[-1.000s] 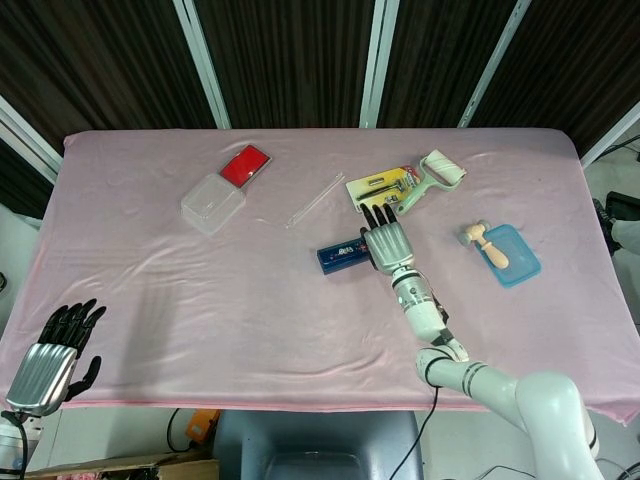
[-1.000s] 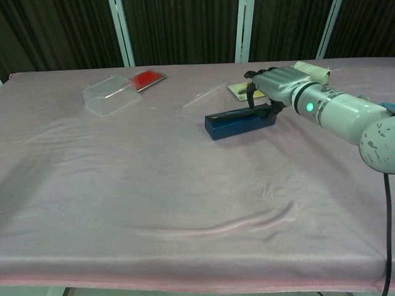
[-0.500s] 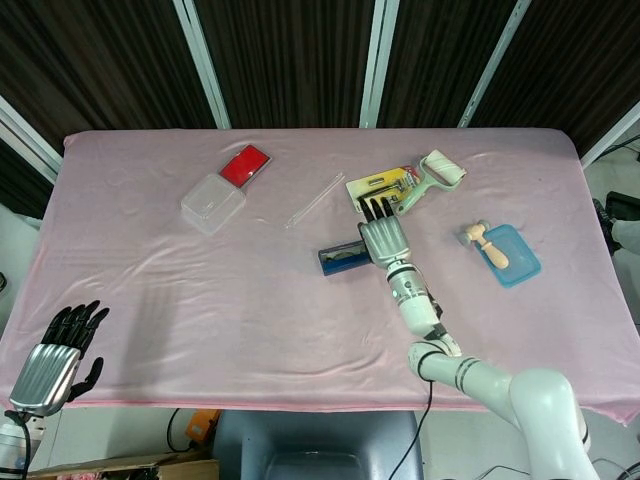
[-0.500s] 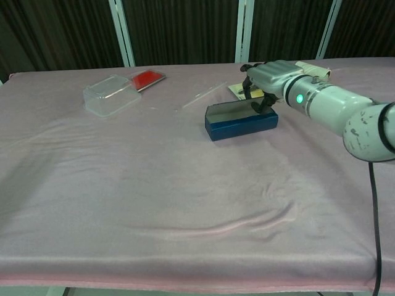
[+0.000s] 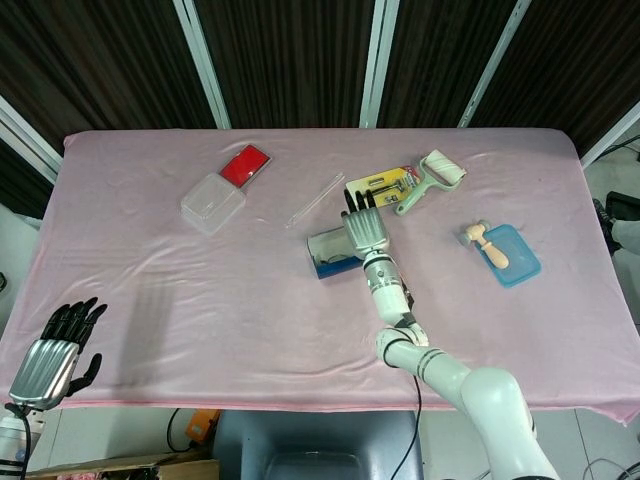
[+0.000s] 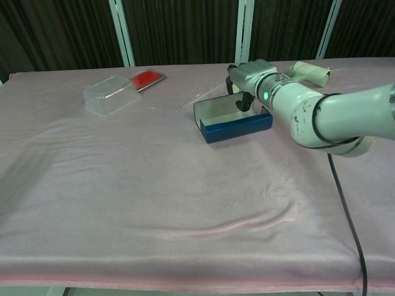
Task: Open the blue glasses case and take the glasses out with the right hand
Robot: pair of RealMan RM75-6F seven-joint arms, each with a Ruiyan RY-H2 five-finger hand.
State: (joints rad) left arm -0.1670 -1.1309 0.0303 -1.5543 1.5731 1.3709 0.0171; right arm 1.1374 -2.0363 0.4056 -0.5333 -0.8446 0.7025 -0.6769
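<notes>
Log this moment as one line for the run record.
task: open case, remove glasses | blue glasses case: lid up | right hand: at raised lid | left hand: idle, over table's near left corner | glasses: not seen

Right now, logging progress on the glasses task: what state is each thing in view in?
Blue glasses case: lid raised, open.
Right robot hand: over the case's far side, fingers at the lid.
Left robot hand: over the table's near left corner, holding nothing.
Clear plastic box: closed as far as visible.
Glasses: not discernible.
</notes>
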